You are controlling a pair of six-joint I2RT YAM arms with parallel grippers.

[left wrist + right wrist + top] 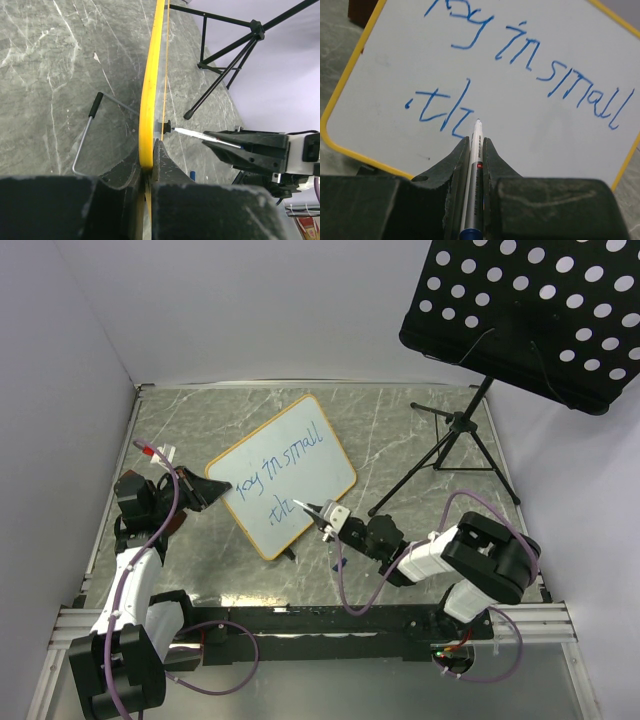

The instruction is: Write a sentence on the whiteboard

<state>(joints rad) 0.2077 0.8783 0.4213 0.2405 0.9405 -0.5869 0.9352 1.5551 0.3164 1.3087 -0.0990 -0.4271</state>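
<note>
The whiteboard (pixel 290 465) with its yellow-orange frame stands tilted on the marble table. My left gripper (pixel 218 486) is shut on its left edge; the left wrist view shows the frame (pixel 150 90) edge-on between the jaws. Blue writing (pixel 530 60) reads "joy in small", with "th" (pixel 442 112) begun on the second line. My right gripper (pixel 476 142) is shut on a white marker (pixel 475 165). The marker's tip (pixel 478 121) sits at the board just right of the "th". The right gripper (pixel 318 512) is at the board's lower right edge in the top view.
A black perforated music stand (pixel 530 310) on a tripod (pixel 455 440) stands at the back right. Behind the board lies its thin wire prop (pixel 87 135). The table edge and metal rail (pixel 330 625) run along the front.
</note>
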